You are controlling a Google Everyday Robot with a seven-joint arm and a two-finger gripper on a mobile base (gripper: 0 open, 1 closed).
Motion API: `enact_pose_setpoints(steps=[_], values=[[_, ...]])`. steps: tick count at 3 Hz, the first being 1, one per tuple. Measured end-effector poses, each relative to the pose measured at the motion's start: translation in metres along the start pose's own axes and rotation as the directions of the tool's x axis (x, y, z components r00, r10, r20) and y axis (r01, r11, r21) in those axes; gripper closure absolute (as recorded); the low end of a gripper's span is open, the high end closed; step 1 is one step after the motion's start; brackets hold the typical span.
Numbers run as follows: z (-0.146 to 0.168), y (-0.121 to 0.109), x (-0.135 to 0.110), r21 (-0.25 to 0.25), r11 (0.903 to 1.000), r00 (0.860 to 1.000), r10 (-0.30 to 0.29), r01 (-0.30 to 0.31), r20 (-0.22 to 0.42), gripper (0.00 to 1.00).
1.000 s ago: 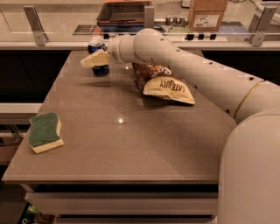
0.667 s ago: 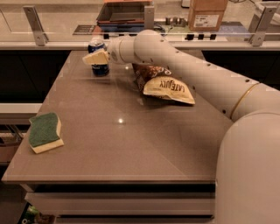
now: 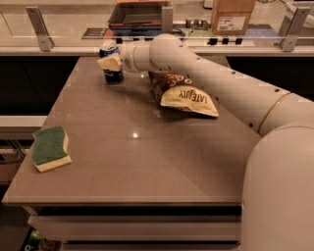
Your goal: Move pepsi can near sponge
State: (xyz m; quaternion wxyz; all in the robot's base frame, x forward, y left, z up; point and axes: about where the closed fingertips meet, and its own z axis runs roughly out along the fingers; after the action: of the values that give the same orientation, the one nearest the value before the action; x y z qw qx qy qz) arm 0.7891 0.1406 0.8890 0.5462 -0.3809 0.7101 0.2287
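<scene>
The pepsi can (image 3: 113, 76), dark blue with a silver top, stands upright at the far left of the brown table (image 3: 147, 162). My gripper (image 3: 110, 62) is at the can, its cream tip crossing the can's middle and hiding the logo. My white arm reaches to it from the lower right. The sponge (image 3: 49, 147), green on top with a pale yellow base, lies flat near the table's front left edge, far from the can.
A brown-and-cream chip bag (image 3: 184, 95) lies under my arm, to the right of the can. A counter with a tray (image 3: 137, 14), a cardboard box (image 3: 233, 14) and metal posts (image 3: 40, 27) runs behind the table. My arm's base fills the lower right.
My gripper has shifted slightly against the can. The can, sponge and chip bag stay in place.
</scene>
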Motion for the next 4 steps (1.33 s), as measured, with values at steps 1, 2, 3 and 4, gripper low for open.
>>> enact_pose_setpoints(steps=[1, 2, 3, 4], values=[[0.002, 0.002, 0.000, -0.004, 1.0000, 1.000, 0.000, 0.000, -0.001, 0.88], [0.003, 0.004, 0.001, -0.007, 1.0000, 1.000, 0.000, 0.000, -0.001, 1.00], [0.004, 0.008, -0.003, -0.023, 0.9997, 1.000, -0.002, 0.002, -0.005, 1.00], [-0.005, 0.011, -0.010, -0.064, 0.9977, 1.000, 0.019, -0.020, -0.011, 1.00]])
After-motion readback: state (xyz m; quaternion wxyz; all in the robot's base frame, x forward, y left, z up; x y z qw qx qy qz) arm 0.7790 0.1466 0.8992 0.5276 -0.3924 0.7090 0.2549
